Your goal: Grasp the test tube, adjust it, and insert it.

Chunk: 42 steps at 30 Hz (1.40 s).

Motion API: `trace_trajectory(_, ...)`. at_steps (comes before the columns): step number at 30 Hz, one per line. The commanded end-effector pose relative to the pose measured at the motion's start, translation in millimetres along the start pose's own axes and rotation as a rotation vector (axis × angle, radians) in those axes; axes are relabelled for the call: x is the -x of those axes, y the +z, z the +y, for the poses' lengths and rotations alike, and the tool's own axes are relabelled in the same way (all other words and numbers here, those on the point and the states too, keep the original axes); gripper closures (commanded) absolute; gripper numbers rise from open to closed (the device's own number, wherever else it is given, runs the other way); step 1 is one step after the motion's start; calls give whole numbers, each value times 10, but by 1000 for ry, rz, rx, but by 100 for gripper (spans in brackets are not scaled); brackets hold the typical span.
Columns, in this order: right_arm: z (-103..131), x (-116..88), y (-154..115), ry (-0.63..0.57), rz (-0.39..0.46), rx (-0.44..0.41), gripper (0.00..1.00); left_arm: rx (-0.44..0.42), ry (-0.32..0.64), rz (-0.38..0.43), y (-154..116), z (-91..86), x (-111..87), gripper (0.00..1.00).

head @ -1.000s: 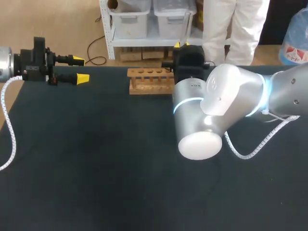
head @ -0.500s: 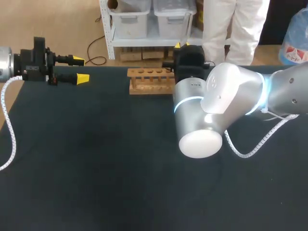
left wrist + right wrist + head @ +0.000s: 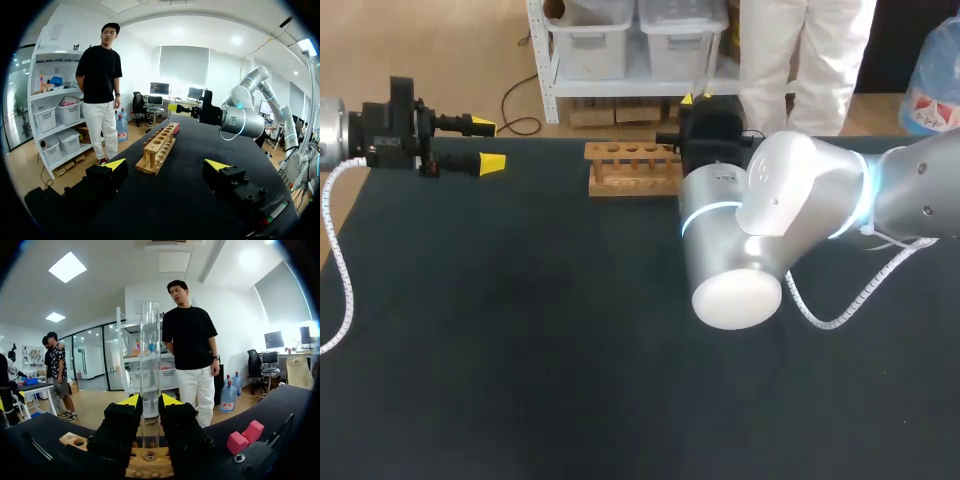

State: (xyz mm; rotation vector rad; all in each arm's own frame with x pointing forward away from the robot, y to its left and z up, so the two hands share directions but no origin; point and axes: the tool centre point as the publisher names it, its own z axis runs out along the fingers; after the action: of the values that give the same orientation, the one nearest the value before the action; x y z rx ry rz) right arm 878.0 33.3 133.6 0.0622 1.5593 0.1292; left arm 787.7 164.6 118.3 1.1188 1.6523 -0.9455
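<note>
A clear test tube stands upright between the yellow-tipped fingers of my right gripper, which is shut on it. Its lower end meets a hole in the wooden rack right beneath; how deep it sits I cannot tell. In the head view the rack lies at the table's far edge, and my right gripper hangs over its right end. My left gripper is open and holds nothing at the far left, with the rack ahead of its fingers.
Pink blocks lie on the table beside the rack's end, ahead and right of my right gripper. My right arm's big elbow hangs over the middle of the dark table. A white cable trails from it.
</note>
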Motion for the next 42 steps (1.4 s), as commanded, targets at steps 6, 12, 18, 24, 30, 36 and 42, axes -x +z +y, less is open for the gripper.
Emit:
trace_trajectory(6,-15,-106,-7,2,20,348,100,3,3,-5,0,-9,-14,0)
trace_trajectory(12,-8,-195,-9,0,37,352,100,3,3,-5,0,-9,-14,0)
trace_trajectory(18,1,-260,-10,3,51,355,100,3,3,-5,0,-9,-14,0)
trace_trajectory(24,16,-356,-36,8,74,357,100,3,3,-5,0,-9,-14,0)
trace_trajectory(30,37,-451,-60,5,93,368,100,3,3,-5,0,-9,-14,0)
trace_trajectory(36,31,-520,-56,0,102,373,100,3,3,-5,0,-9,-14,0)
trace_trajectory(42,39,-555,-42,-4,110,377,100,3,3,-5,0,-9,-14,0)
